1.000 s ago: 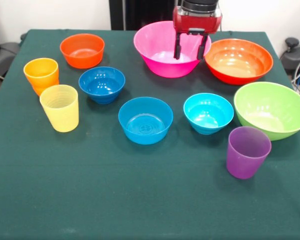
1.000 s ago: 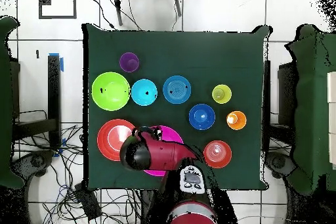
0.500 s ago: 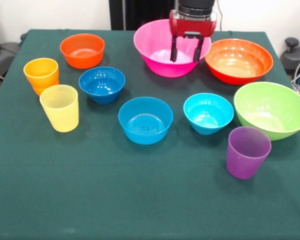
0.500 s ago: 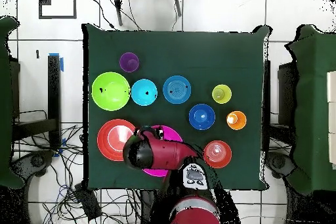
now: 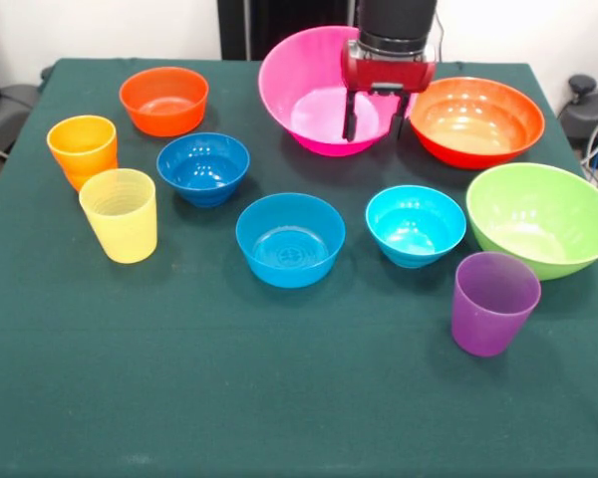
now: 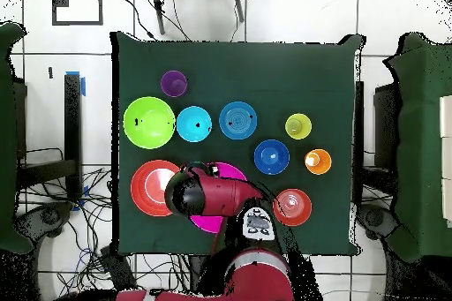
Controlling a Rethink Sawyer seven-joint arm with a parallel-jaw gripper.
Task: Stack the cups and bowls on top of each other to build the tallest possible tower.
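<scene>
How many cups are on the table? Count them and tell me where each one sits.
3. In the front view, the orange cup stands at the left edge, the yellow cup in front of it, and the purple cup at front right. None looks hidden.

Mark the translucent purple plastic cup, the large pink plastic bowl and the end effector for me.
Translucent purple plastic cup [image 5: 492, 311]: front view, on its side wall.
Large pink plastic bowl [image 5: 301, 95]: front view, on the inner wall, left part.
End effector [image 5: 376, 117]: front view, midway between its two dark fingertips.

Dk green tablecloth [image 5: 279, 398] on table, tangled cables [image 6: 97, 227] on white tile floor [image 6: 291, 15] beside it.
</scene>
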